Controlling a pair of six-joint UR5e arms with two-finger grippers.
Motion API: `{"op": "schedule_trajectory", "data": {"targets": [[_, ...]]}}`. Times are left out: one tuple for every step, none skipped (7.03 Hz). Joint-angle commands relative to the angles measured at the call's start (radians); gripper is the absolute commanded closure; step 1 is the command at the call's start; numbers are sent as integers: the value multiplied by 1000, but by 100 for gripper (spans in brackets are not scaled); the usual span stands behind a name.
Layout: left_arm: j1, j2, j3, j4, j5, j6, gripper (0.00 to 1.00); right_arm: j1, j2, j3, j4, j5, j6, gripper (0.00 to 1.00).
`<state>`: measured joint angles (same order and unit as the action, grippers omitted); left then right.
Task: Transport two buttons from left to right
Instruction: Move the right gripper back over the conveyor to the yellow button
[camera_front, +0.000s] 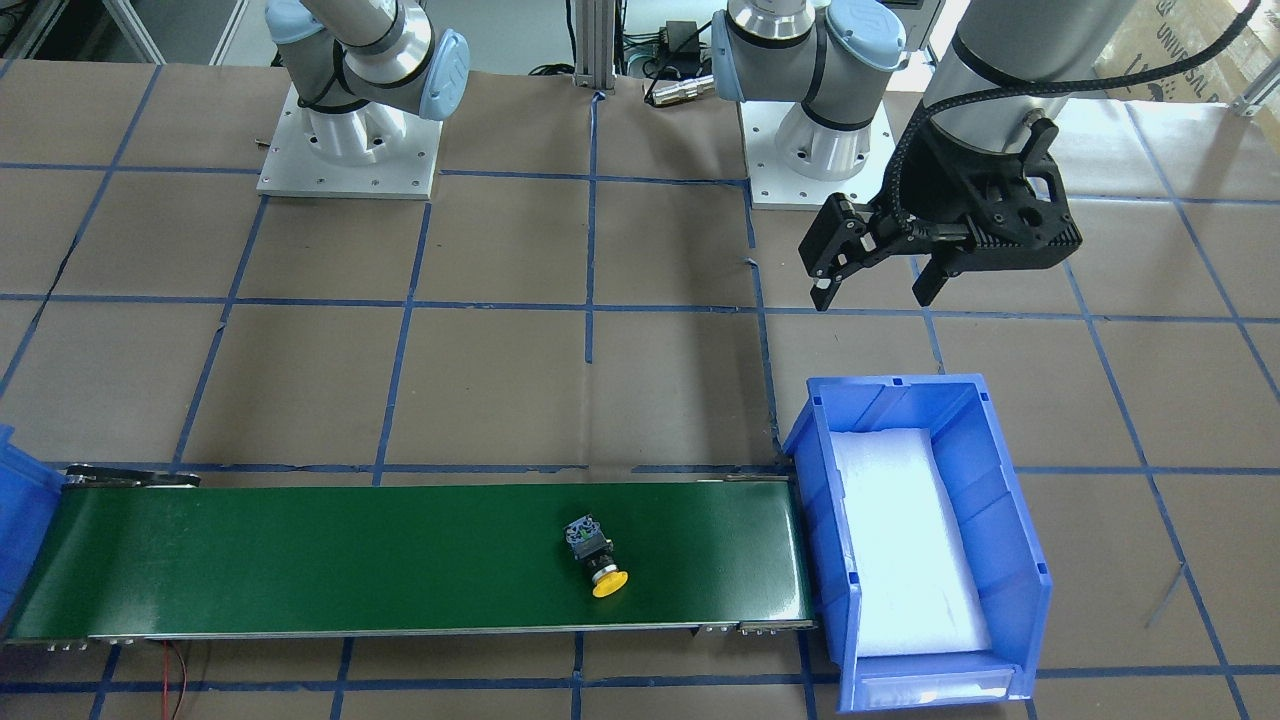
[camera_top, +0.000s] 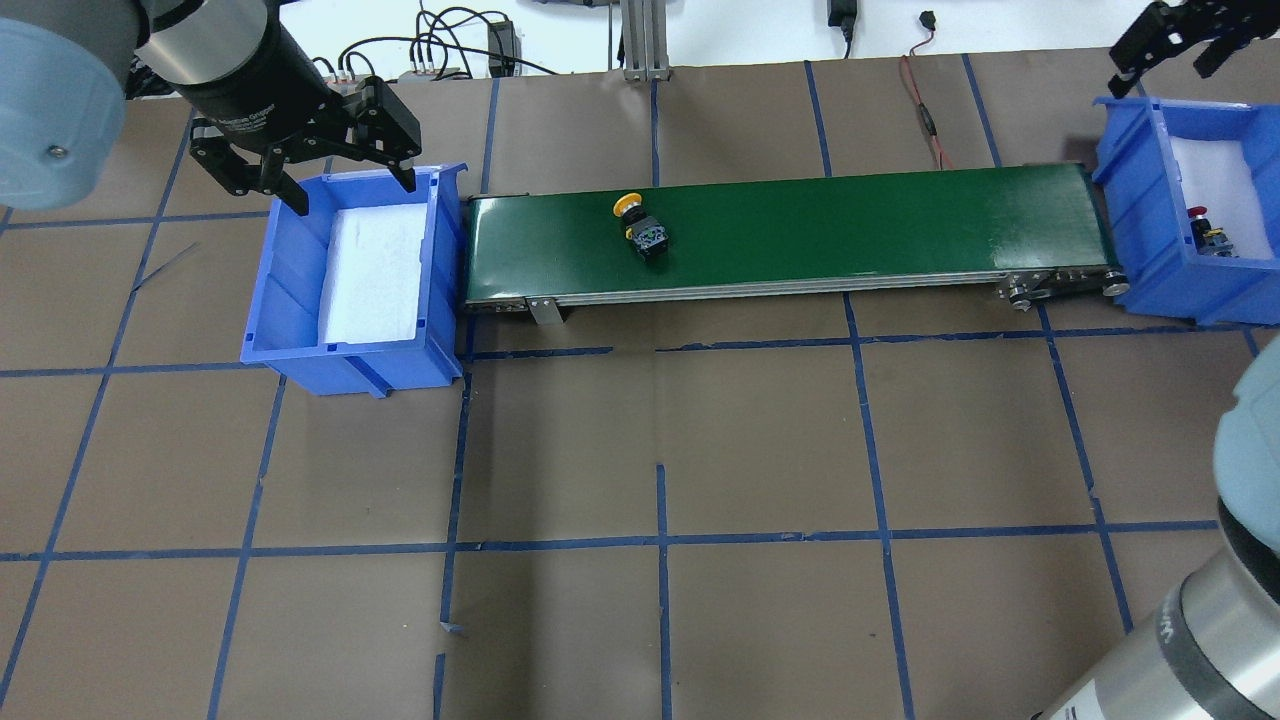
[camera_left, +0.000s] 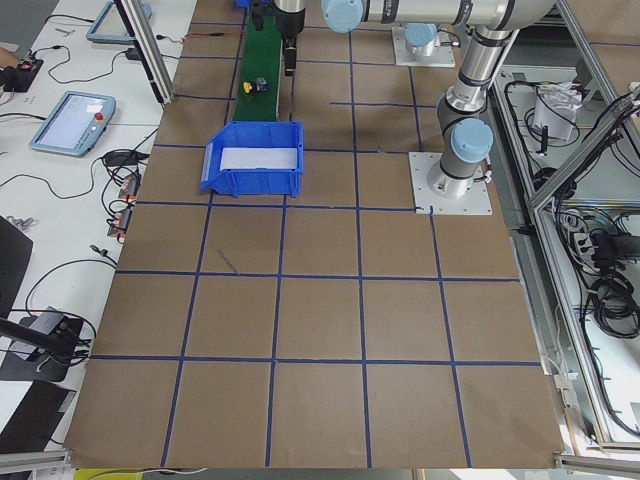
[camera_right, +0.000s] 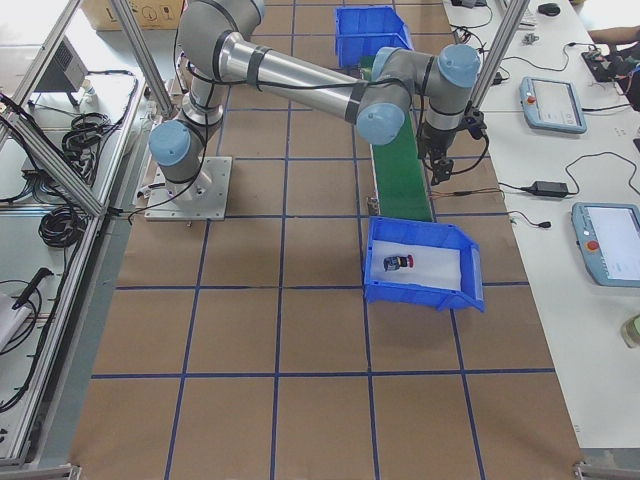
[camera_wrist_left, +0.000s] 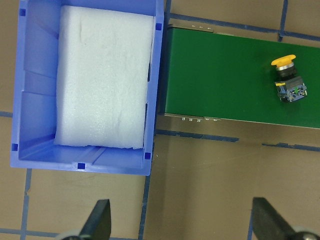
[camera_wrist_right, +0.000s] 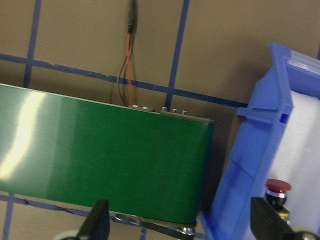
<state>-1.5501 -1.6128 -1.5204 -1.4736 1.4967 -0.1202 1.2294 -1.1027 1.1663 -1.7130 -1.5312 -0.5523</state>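
Counter (camera_top: 700, 450) papered brown, gridded in blue tape. A glossy, smooth green belt (camera_top: 850, 230) runs from the left bin (camera_top: 290, 320) to the right bin (camera_top: 1140, 200), both blue plastic, lined with white foam (camera_top: 370, 270). Your left tool (camera_top: 353, 193) hangs high over the left bin, fingers spread, nothing in them; the right tool (camera_top: 1163, 62) is likewise spread wide near the belt's right end. You'll find the yellow button (camera_top: 642, 228) on its side on the belt's left part, long axis almost across it, round cap toward the far edge. The red button (camera_top: 1205, 232) sits in the right bin, cap away from the robot.
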Motion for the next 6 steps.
{"op": "schedule_trajectory", "data": {"targets": [[-2, 8, 16, -7, 7, 7, 0, 128, 0, 12, 6, 28, 121, 4], [-2, 14, 14, -16, 7, 5, 0, 190, 0, 33, 1, 31, 225, 1], [-4, 19, 11, -23, 7, 5, 0, 244, -2, 62, -13, 34, 301, 0], [2, 22, 3, -22, -7, 10, 0, 283, -2, 88, -17, 36, 374, 0], [4, 21, -7, -13, -7, 11, 0, 323, -3, 105, -55, 34, 411, 0], [-1, 19, -6, -13, -7, 1, 0, 355, -8, 122, -59, 34, 422, 0]]}}
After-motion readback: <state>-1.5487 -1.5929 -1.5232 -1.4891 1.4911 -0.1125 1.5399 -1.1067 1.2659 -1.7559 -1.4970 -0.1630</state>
